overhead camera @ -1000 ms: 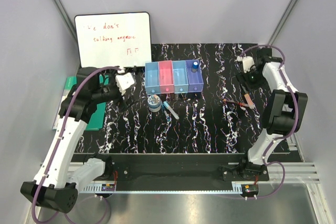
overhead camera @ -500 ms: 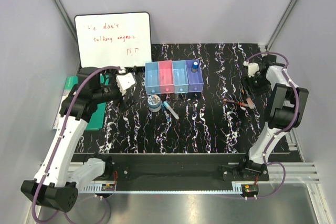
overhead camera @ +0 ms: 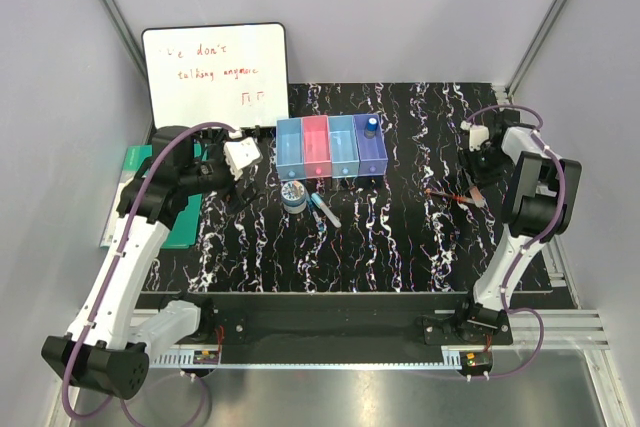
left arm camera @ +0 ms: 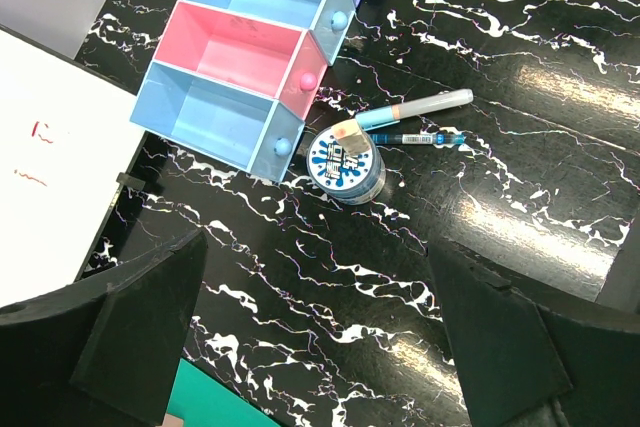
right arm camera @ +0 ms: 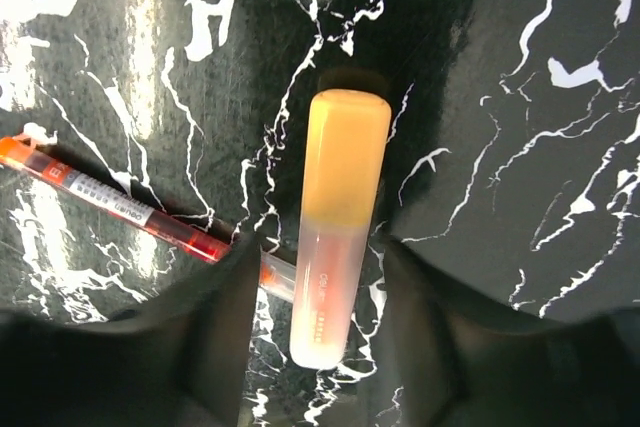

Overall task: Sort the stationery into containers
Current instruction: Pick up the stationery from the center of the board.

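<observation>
Four joined bins [overhead camera: 316, 147] stand in a row at the back centre, also in the left wrist view [left arm camera: 235, 47]. A blue-capped grey cylinder [overhead camera: 371, 125] stands in the purple end bin. The white-blue tape roll [overhead camera: 294, 195] [left arm camera: 346, 160] lies in front of the bins, with a highlighter pen [left arm camera: 420, 107] and a thin blue pen [left arm camera: 420, 138] beside it. My left gripper [overhead camera: 240, 179] [left arm camera: 318, 247] is open and empty, left of the roll. My right gripper [overhead camera: 480, 172] [right arm camera: 320, 247] is open, its fingers on either side of an orange-capped highlighter [right arm camera: 340, 217] [overhead camera: 475, 190] lying on the table. A thin red pen [right arm camera: 110, 202] [overhead camera: 445, 195] lies beside it.
A whiteboard [overhead camera: 215, 72] leans at the back left. A green notebook [overhead camera: 190, 217] lies at the table's left edge under the left arm. The table top [overhead camera: 400, 237] is black with white veins.
My right arm has come down toward the table and its gripper now stands over the orange highlighter. The left arm has hardly moved. No stationery has moved.
</observation>
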`<action>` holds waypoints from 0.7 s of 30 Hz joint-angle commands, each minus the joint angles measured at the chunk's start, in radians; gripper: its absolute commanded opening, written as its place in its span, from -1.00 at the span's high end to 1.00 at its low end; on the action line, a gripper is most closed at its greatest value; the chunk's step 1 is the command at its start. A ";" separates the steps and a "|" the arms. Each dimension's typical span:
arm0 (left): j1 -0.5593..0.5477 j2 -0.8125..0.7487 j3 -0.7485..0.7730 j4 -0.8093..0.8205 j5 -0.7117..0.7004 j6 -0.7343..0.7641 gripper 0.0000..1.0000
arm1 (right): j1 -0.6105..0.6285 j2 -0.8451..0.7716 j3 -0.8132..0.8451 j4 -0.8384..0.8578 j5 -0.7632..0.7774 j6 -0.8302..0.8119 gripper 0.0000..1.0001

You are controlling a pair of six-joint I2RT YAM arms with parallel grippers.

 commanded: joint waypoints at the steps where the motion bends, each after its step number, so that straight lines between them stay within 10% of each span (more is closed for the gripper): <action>1: 0.006 -0.008 0.033 0.020 0.014 0.000 -0.98 | 0.003 0.008 0.006 0.026 -0.031 0.032 -0.02; 14: 0.006 -0.004 0.050 0.020 0.026 -0.001 -0.98 | 0.003 0.010 0.006 0.026 -0.057 0.072 0.92; 21: 0.006 -0.009 0.046 0.018 0.032 -0.005 -0.98 | 0.003 -0.091 0.030 -0.017 -0.115 0.118 1.00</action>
